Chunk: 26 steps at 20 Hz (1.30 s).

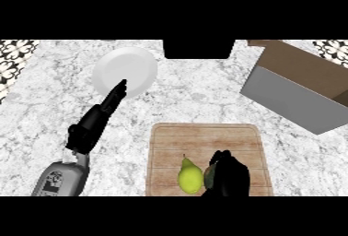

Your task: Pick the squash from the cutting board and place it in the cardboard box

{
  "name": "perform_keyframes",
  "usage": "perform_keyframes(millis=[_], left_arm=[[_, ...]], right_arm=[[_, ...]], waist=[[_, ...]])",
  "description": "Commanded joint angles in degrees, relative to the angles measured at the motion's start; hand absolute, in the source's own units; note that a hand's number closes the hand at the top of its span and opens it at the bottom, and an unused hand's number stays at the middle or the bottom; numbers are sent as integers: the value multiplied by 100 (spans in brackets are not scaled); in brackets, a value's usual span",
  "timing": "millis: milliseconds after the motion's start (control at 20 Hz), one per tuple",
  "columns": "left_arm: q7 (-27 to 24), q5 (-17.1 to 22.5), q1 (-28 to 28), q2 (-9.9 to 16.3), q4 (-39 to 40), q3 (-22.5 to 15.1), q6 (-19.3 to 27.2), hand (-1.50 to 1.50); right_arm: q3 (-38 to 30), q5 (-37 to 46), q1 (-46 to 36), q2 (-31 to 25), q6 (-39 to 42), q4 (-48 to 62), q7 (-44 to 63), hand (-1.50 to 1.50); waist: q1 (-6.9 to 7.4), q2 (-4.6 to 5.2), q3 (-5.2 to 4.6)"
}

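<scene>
Black fingers [219, 159] of the right hand [228, 177] curl around the squash [191, 177], low on the cutting board [204, 138]; the grasping step. Next: lift and carry it up-right to the cardboard box [299, 87]. The left hand [95, 124] rests unclenched over the desk [204, 101].

Yellow-green pear [191, 177] on tan wood-grain cutting board [204, 138]; white plate [132, 67], brown cardboard box [299, 69], grey-white marbled counter [204, 97].
</scene>
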Motion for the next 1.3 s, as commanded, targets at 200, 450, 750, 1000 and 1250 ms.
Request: perform_keyframes(millis=[200,450,750,1000,1250], left_arm=[[-27,-54,-316,-78,298,111,-27,0],[125,-31,250,-59,-369,-51,-151,0],[-3,-255,367,-147,-192,-71,9,0],[363,-225,-157,-251,-146,-5,7,0],[256,-157,-85,-198,-62,164,-28,0]], right_arm=[[-1397,-855,-1552,-786,868,412,-1194,150],[-1358,68,-2087,-720,574,749,-799,150],[-719,547,-1446,-670,1321,-1521,-227,150],[-636,471,-2008,-378,2283,-2450,-91,150],[-878,814,-2214,-375,2607,-3537,189,150]], waist=[[5,83,34],[53,61,33],[-39,31,30],[-15,46,31],[-35,48,31]])
